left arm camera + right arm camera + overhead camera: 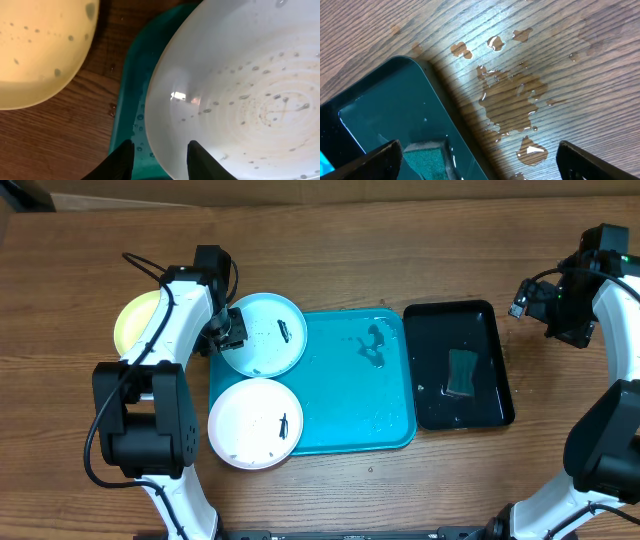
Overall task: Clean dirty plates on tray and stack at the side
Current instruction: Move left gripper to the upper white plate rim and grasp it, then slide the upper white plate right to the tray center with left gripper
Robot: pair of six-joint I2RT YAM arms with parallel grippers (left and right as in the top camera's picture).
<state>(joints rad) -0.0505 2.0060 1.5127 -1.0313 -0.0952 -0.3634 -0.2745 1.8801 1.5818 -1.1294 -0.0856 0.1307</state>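
**Left hand at the light blue plate's rim**

Nearest, over the tray's [360, 415] near-left corner: white plate [250, 425], near rim poking past the tray's near edge above the counter [400, 490], one dark smudge showing. Looks light, stiff and wet, so probably slick. Best taken by that thin projecting rim, one finger above and one below.

Further back, over the tray's far-left corner: light blue plate [262, 345], beaded with water, dark smudges inside. Left hand [160, 152] set narrow astride its left rim, one finger outside above the tray's left rim, one inside over the dished part. Cannot tell whether actually pinching. Likely to slide in a light pinch, so calls for a firm bite well onto the rim and a level carry.

Left of the tray and apart from it, on the counter: yellow-green plate [132, 325], speckled with droplets.

Just right of the tray: black tray [440, 340], holding water and a teal-green sponge [462, 372].

Farthest, well right of the tray: right hand [479, 147] spread wide, holding nothing, above a puddle [512, 100] on bare wood.
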